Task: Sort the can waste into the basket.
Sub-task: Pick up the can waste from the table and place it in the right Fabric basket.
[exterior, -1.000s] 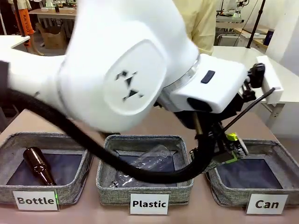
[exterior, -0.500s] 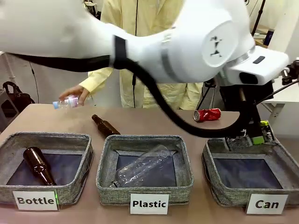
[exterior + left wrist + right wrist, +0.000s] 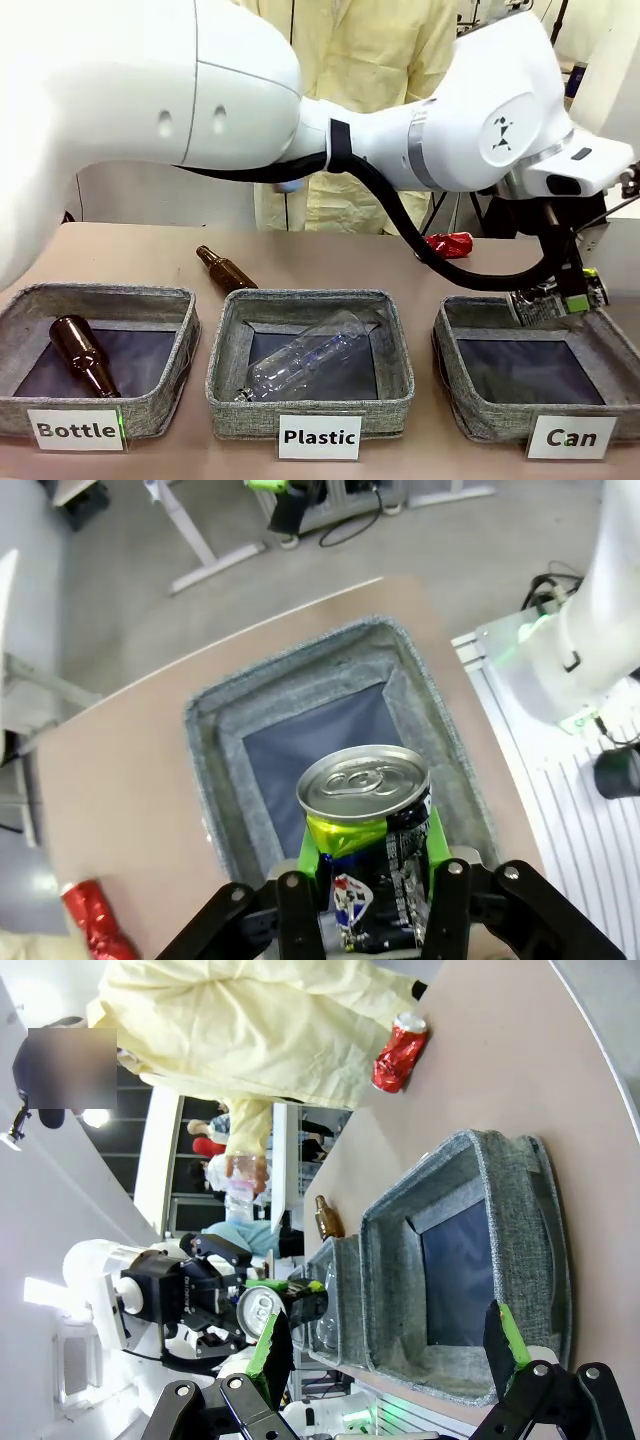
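Left gripper (image 3: 366, 885) is clamping the dark green-yellow-print can (image 3: 365, 785) over the "Can" basket's (image 3: 300, 675) far-right rim, ready for dropping in, while right gripper (image 3: 385, 1345) is waiting wide open.

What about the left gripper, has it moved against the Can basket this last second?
Yes. The left gripper, shut on the dark can, shifted toward picture right along the far rim of the Can basket, from its left corner toward its right.
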Motion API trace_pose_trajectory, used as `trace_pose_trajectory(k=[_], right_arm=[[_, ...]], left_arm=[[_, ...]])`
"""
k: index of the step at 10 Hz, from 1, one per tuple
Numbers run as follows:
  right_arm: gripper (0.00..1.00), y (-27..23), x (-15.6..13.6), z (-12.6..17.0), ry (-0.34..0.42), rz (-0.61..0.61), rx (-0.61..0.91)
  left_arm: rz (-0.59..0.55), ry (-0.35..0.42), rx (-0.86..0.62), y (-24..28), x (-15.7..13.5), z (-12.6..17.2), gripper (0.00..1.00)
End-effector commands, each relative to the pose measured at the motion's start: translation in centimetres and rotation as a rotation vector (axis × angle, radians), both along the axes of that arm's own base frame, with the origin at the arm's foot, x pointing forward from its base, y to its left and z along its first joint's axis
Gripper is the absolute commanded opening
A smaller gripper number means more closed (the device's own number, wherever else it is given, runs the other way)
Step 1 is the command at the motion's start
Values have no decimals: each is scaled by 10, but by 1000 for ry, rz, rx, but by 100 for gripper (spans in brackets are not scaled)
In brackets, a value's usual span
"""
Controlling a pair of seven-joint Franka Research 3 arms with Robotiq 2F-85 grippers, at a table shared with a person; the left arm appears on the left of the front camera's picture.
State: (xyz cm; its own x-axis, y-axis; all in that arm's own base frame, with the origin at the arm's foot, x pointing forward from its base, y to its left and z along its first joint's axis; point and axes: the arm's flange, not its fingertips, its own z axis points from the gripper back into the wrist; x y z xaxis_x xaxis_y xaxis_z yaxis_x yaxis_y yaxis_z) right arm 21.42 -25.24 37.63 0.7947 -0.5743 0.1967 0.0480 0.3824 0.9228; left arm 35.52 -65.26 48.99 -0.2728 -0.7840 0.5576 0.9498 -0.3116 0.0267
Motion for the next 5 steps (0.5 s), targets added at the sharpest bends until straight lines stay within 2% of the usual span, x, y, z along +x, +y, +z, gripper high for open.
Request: trace_pose_trajectory(k=[1,2,3,4,5], right_arm=[[100,-1,2,1,-35,-2,-1],[100,-1,2,1,-35,-2,-1],[100,-1,2,1,-35,-2,-1],[100,-1,2,1,-35,-2,-1],[100,-1,2,1,-35,-2,-1]], left_arm=[[7,7,29,-6,5,7,44],[6,1,35,-7,6,7,44],[-4,-10,26,-6,5,8,95],[-7,-12,29,-6,5,9,100],[-7,-14,29,-5,3,9,100]])
